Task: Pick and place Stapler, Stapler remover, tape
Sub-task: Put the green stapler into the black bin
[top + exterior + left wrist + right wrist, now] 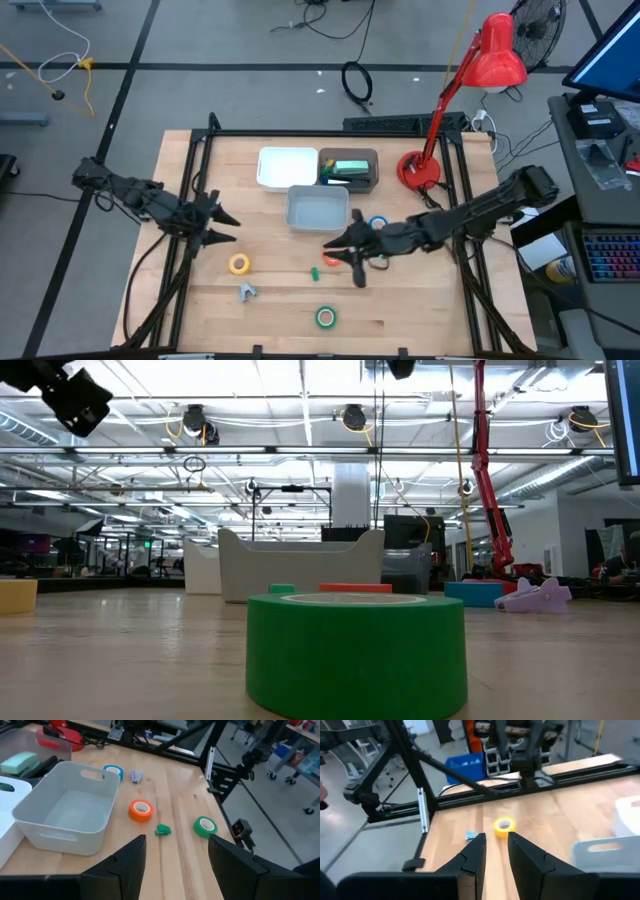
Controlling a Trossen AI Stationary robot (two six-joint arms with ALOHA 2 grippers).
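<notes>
Four tape rolls lie flat on the wooden table (200, 300): yellow (238, 263), green (326, 317), blue (378, 223) and orange-red (140, 811). A small grey-blue stapler remover (246, 291) lies near the yellow roll. A mint-green stapler-like thing (350, 168) lies in a dark tray (372, 184). My left gripper (225, 225) hovers open and empty left of the grey bin (318, 208). My right gripper (345, 255) hovers nearly closed and empty beside the orange-red roll, its fingers (475, 850) pointing toward the yellow roll (504, 826).
A white tray (287, 166) stands behind the grey bin. A small green bit (163, 830) and a pale purple piece (535, 597) lie on the table. A red desk lamp (418, 170) stands at the back right. A black frame (205, 150) borders the table.
</notes>
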